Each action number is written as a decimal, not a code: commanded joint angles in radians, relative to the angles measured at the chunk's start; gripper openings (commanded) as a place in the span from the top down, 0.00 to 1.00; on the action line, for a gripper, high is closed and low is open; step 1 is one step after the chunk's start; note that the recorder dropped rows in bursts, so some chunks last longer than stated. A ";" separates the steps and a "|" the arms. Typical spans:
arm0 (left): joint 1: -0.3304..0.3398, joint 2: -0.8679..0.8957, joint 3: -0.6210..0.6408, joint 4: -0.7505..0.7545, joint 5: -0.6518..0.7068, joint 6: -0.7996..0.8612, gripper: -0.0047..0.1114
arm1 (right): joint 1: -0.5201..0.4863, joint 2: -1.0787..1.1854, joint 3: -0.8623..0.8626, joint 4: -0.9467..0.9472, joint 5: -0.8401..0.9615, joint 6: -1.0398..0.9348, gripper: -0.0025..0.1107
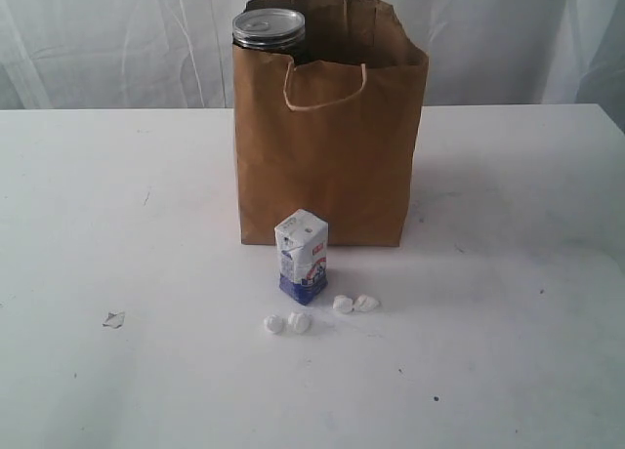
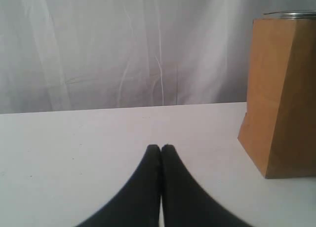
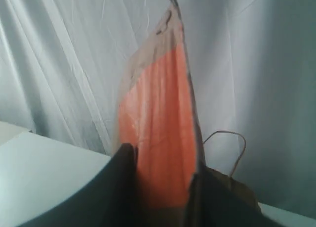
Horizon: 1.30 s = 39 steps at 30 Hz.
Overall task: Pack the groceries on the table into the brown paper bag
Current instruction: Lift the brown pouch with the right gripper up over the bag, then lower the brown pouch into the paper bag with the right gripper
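Bag: tall creased brown kraft paper bag (image 1: 332, 166), upright on white tabletop (image 1: 98, 224).
Can: dark silver-topped can (image 1: 269, 27) sticks out of the bag's top.
Carton: small white-blue carton (image 1: 303, 257), upright just before bag.
Lumps: four small white lumps (image 1: 274, 324) near carton.
Left jaws: clenched, empty.
Right jaws: grasping orange-labelled brown pouch (image 3: 160, 133) near bag's handle.

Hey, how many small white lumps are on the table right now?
4. One small white lump and a second lie just in front of the small white-blue carton; a third and fourth lie to its right. The carton may hide more.
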 commanded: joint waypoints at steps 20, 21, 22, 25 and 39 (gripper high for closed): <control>-0.005 -0.004 0.004 0.020 -0.002 0.003 0.96 | -0.010 0.100 0.005 -0.200 -0.025 -0.023 0.98; -0.005 -0.004 0.004 0.020 -0.002 0.003 0.96 | -0.010 0.109 0.005 -0.200 -0.007 -0.003 0.98; -0.005 -0.004 0.004 0.020 -0.002 0.003 0.96 | -0.010 0.119 0.005 -0.200 0.012 0.006 0.98; -0.005 -0.004 0.004 0.020 -0.002 0.003 0.96 | -0.010 0.152 0.005 -0.200 0.054 0.006 0.98; -0.005 -0.004 0.004 0.020 -0.002 0.003 0.96 | -0.010 0.187 0.007 -0.214 -0.121 0.000 0.98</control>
